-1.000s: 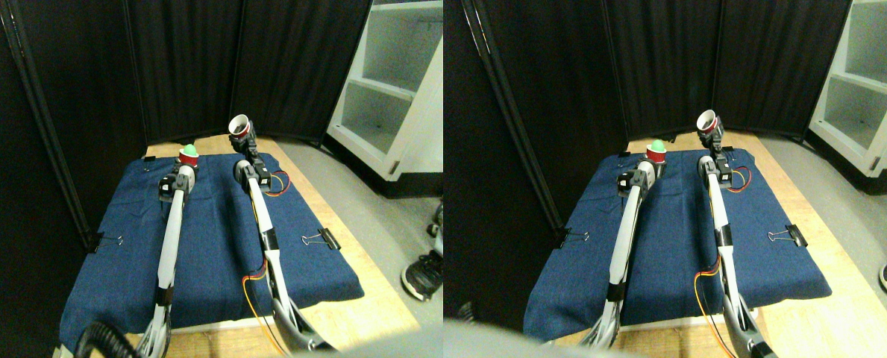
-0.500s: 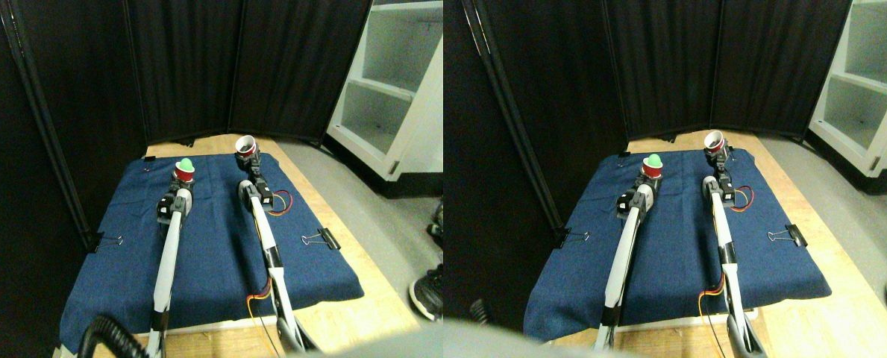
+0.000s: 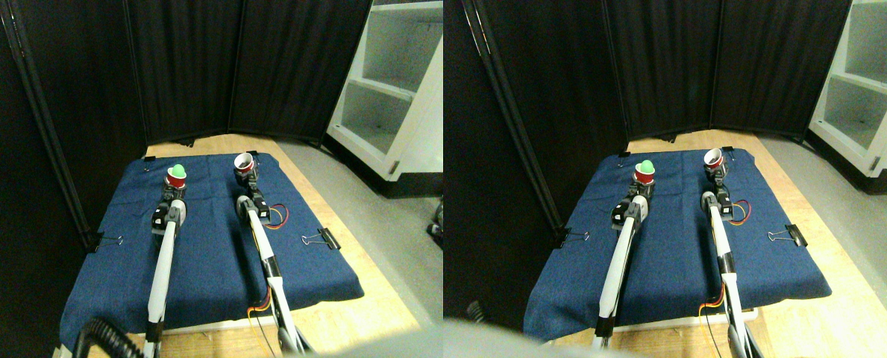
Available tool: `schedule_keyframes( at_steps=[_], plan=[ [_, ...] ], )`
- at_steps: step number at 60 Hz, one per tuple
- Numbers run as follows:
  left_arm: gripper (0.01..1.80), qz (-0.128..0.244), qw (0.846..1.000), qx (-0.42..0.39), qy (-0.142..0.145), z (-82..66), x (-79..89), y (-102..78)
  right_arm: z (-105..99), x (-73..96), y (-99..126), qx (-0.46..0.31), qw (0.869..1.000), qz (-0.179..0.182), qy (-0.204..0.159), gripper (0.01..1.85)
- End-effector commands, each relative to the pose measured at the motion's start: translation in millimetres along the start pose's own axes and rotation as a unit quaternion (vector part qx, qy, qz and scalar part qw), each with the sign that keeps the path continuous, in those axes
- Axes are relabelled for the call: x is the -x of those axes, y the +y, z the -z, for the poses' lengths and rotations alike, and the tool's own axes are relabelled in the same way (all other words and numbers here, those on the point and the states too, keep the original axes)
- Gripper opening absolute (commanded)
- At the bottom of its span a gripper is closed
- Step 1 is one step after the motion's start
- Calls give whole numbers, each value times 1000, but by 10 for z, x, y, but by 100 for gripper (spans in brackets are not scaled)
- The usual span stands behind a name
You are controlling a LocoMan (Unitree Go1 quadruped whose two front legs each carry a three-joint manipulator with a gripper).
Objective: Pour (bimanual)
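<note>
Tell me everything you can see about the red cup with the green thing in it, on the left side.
The red cup is small, looks like plastic, and stands about upright over the far part of the blue cloth. A rounded green object fills its mouth and rises above the rim. The cup sits at the tip of the left gripper, which seems to hold it from the near side. Whether its base touches the cloth cannot be told.

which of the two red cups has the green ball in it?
The left cup, at the left gripper: a green ball sits in its mouth. The right cup shows only a bare white interior.
</note>
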Motion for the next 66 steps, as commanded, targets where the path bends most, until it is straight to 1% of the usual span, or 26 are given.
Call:
schedule_keyframes(
  at_steps=[1,3,7,11,14,18,19,22,25,27,29,31,36,40,42,44,46,50,54,58,66],
  plan=[
    [33,16,1000,0,-1,3,-31,-12,39,3,-4,-20,1000,3,-7,33],
    [33,15,1000,2,-2,-1,-42,2,52,9,-19,-24,1000,10,-10,33],
    [33,14,1000,3,-11,-7,-60,21,64,-1,-45,-19,1000,12,-8,33],
    [33,17,1000,2,-12,-14,-78,36,76,-1,-65,-32,999,11,-4,33],
    [33,18,1000,1,-17,-17,-90,43,87,-12,-85,-20,1000,4,-2,33],
    [33,18,1000,-2,-16,-16,-103,50,95,-7,-98,-14,1000,7,2,33],
    [33,17,1000,2,-17,-17,-116,58,105,5,-102,-21,1000,14,1,33],
    [33,16,1000,0,-22,-14,-122,64,109,11,-112,-28,999,16,-1,33],
    [33,14,1000,-2,-23,-13,-144,81,117,20,-128,-22,1000,21,-5,33],
    [33,13,1000,-4,-24,-15,-167,98,118,13,-140,4,1000,18,-3,33],
    [33,12,1000,-6,-25,-16,-171,101,119,12,-143,5,1000,20,-4,33],
    [33,13,1000,-9,-26,-18,-193,112,125,14,-154,-6,1000,29,-5,33],
    [33,14,999,-7,-30,-22,-224,116,138,16,-185,-13,1000,27,-3,33],
    [33,14,999,-8,-32,-23,-236,114,146,23,-196,-3,999,37,-7,33],
    [33,12,999,-4,-30,-27,-246,116,151,28,-205,-10,999,41,-4,33],
    [33,11,999,-5,-33,-27,-249,117,155,25,-217,-17,999,38,-1,33],
    [33,12,999,-4,-35,-27,-264,124,158,25,-231,-26,999,44,0,33],
    [33,13,999,-2,-40,-22,-278,130,160,22,-243,-19,999,43,1,33],
    [33,13,999,-4,-41,-23,-305,145,167,13,-263,-33,999,40,0,33],
    [33,11,999,-7,-48,-20,-318,153,167,11,-267,-15,999,44,-6,33],
    [33,5,998,-6,-57,6,-314,172,156,-2,-279,-36,998,44,-4,33]
  ],
)
